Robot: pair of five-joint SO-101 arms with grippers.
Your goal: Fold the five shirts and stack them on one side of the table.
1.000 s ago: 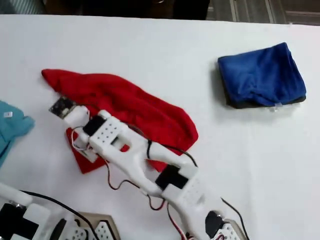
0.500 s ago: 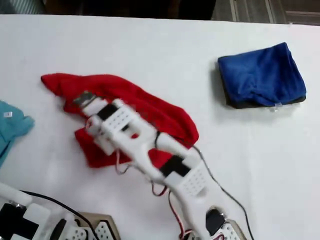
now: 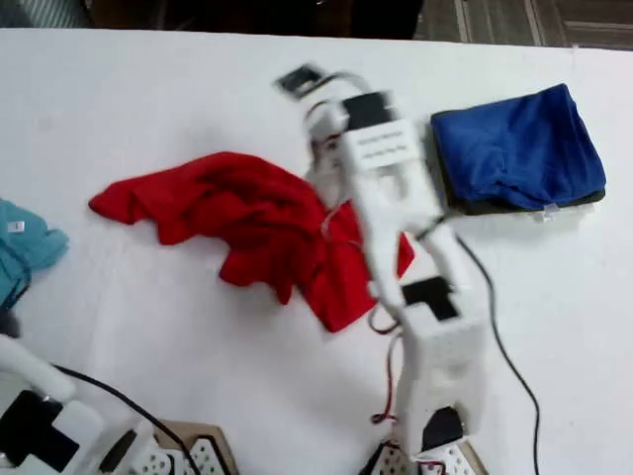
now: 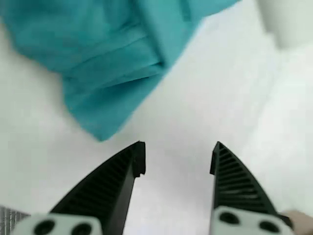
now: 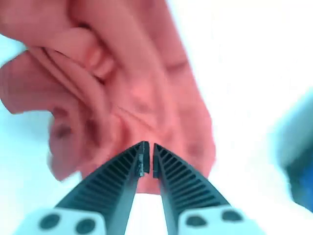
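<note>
Mostly white table [image 3: 178, 79] — red shirt [image 3: 259, 220], dim floor [image 3: 514, 18]

Bright light everywhere.
The white desk [image 3: 178, 79] glares hard near my jaws; shadows are pale and soft.

I count three shirts lying apart on the one counter [image 3: 148, 89]: one red shirt [image 3: 267, 223], one teal shirt [image 3: 25, 247] and one blue shirt [image 3: 519, 148]. Under the blue one I see one dark layer [image 3: 465, 208]; I cannot tell whether that makes a fourth shirt. I have two arms, the right arm [image 3: 406, 228] and the left arm [image 3: 40, 426], with two hands: one left hand [image 4: 178, 156] and one right hand [image 5: 148, 156].
</note>
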